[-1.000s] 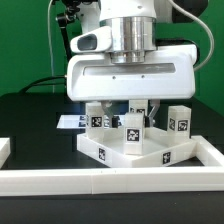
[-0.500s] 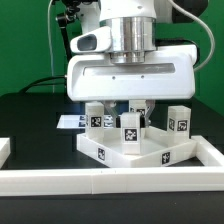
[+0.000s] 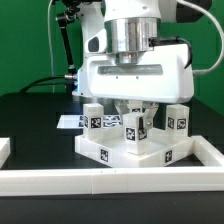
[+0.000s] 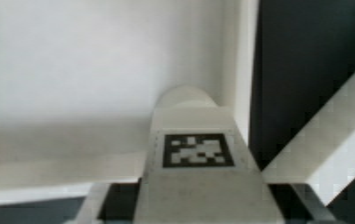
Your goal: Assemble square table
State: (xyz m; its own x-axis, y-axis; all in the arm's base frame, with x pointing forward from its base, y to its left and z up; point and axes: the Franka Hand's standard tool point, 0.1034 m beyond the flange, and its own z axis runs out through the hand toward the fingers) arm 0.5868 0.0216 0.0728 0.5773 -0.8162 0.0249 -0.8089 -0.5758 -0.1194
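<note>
The square table's white slab [image 3: 112, 152] lies flat on the black table, its raised rim facing up. One tagged white leg [image 3: 95, 118] stands on it toward the exterior view's left, and another leg [image 3: 178, 121] stands toward the right. Between them a third leg [image 3: 134, 130] stands upright, with my gripper [image 3: 133, 112] shut on its upper end from above. In the wrist view this held leg [image 4: 197, 150] runs between my dark fingers [image 4: 124, 206], its tag facing the camera, over the slab's inner face [image 4: 67, 100].
A long white border rail [image 3: 110, 181] runs along the front and turns back at the exterior view's right [image 3: 214, 153]. The marker board [image 3: 68, 121] lies behind the slab. A short white piece [image 3: 4, 148] sits at the left edge.
The jaws have closed on the middle leg. The hand has shifted to the exterior view's right and turned, and the leg, upright before, still is.
</note>
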